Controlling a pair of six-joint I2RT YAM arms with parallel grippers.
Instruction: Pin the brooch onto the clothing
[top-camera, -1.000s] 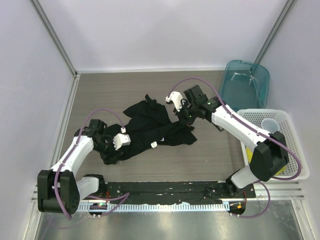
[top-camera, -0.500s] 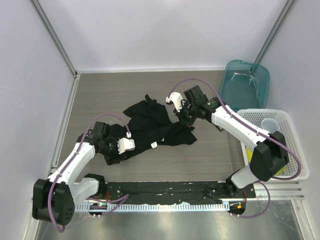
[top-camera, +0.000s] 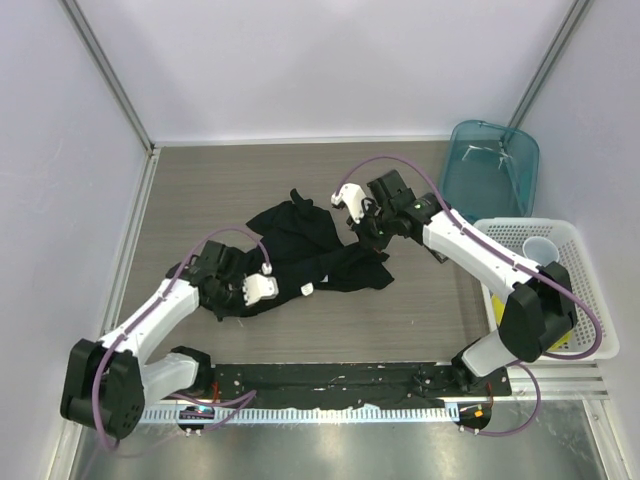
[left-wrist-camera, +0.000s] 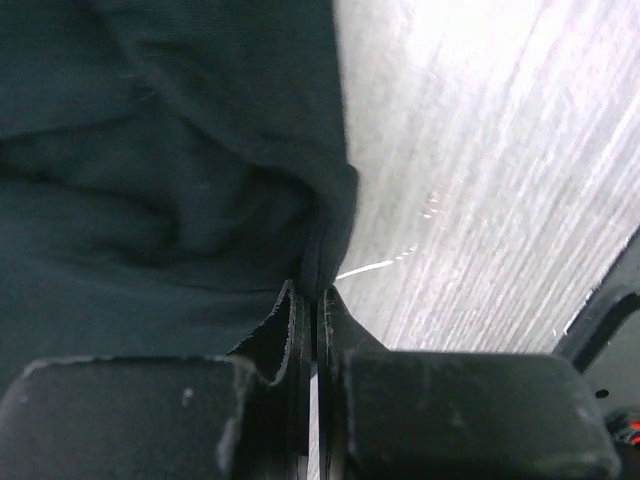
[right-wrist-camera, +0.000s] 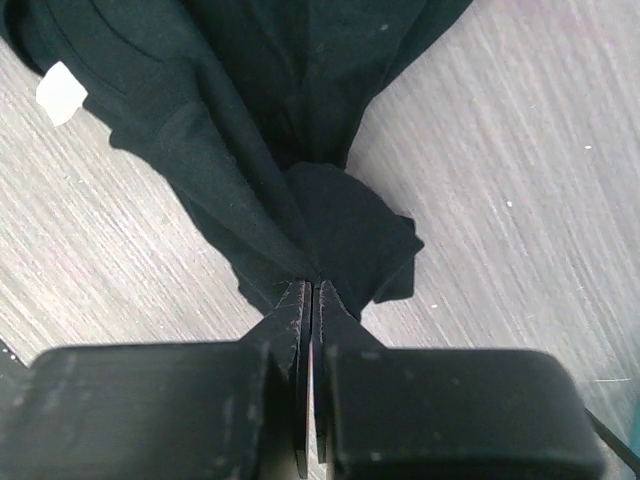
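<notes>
teal plastic tub (top-camera: 472, 186), white slotted basket (top-camera: 593, 300), wood-grain table (top-camera: 250, 180)

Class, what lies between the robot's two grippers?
The crumpled black T-shirt, spanning from the left gripper to the right gripper; seen in the top external view.

The left arm (top-camera: 165, 305) has just closed on the clothing (top-camera: 310, 240) edge.

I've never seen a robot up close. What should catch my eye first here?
A crumpled black T-shirt lies in the middle of the table, and each arm pinches it. The left gripper is shut on its near-left edge, and the right gripper is shut on a bunched fold at its far right. By the table's right edge sit a teal tub and a white basket.
</notes>
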